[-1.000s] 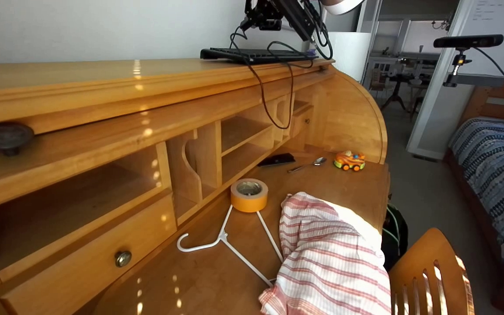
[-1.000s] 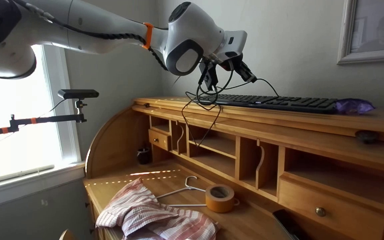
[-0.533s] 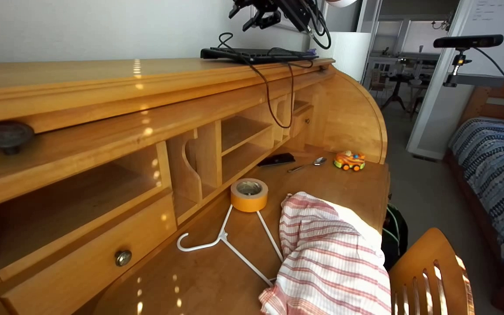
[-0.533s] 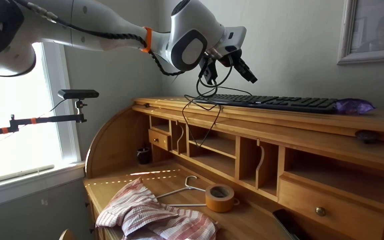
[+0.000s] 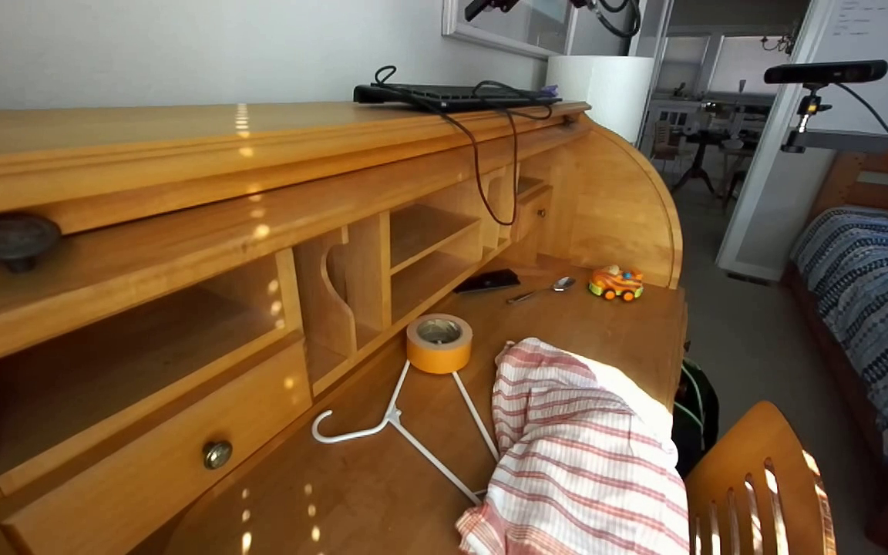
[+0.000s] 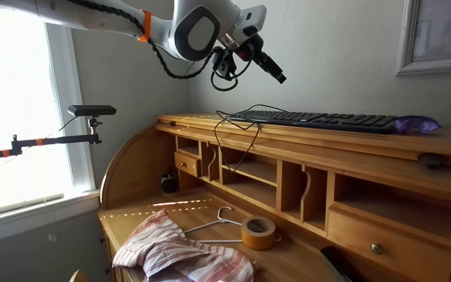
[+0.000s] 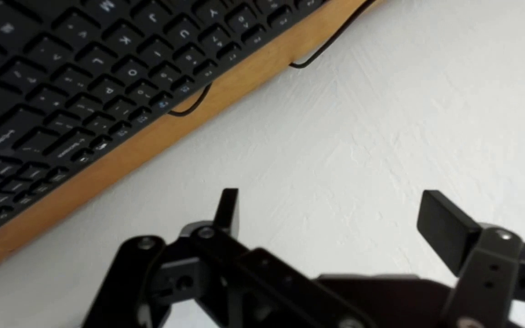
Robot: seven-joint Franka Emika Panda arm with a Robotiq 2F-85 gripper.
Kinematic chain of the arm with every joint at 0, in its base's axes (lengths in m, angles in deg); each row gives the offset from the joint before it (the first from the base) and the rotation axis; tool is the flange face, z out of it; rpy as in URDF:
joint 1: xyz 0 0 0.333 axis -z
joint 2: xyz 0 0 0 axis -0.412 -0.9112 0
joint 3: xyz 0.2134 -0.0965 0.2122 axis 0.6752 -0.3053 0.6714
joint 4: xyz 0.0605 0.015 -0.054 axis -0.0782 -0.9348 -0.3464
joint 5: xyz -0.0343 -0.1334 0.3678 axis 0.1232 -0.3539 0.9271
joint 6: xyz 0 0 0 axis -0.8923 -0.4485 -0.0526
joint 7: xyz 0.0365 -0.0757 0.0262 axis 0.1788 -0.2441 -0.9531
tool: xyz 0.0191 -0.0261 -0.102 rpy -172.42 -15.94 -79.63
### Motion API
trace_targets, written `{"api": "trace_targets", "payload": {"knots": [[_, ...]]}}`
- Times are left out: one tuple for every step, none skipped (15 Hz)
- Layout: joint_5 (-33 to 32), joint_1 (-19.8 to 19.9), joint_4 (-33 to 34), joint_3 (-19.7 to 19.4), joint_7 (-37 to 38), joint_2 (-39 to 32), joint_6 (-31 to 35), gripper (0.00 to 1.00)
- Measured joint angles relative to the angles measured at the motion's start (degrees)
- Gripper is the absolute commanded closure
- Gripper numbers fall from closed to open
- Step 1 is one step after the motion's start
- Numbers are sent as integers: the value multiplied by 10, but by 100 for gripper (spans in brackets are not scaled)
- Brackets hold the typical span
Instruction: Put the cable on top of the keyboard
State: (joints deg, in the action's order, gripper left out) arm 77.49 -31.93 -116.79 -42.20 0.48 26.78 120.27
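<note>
Currently the gripper [image 7: 328, 214] is hovering above the keyboard [image 6: 313, 119], its fingers [image 7: 447, 232] standing wide apart. Below it, the cable [image 5: 516, 162] is looping at one end of the keyboard and dangling down the front of the desk [image 5: 143, 131]. Far lower than the gripper, a roll of tape [image 6: 258, 237] is hiding part of a hanger [image 5: 393, 417].

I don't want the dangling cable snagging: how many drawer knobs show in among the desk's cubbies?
2. In an exterior view, the near knob sits toward picture right, the far knob toward picture left. None seems hidden.
</note>
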Motion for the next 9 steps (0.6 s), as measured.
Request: {"api": "trace_targets", "payload": {"knots": [[-4,13,-25,18,-20,27,0,0],[2,20,-51,29,-49,54,0,0],[13,25,-77,36,-84,82,-2,0],[29,31,-105,42,-122,109,-7,0],[49,37,-132,48,-163,137,-23,0],[69,41,-159,50,-201,166,-47,0],[79,45,-187,49,-230,195,-70,0],[84,48,-215,45,-253,223,-93,0],[86,51,-241,40,-274,251,-120,0]]}}
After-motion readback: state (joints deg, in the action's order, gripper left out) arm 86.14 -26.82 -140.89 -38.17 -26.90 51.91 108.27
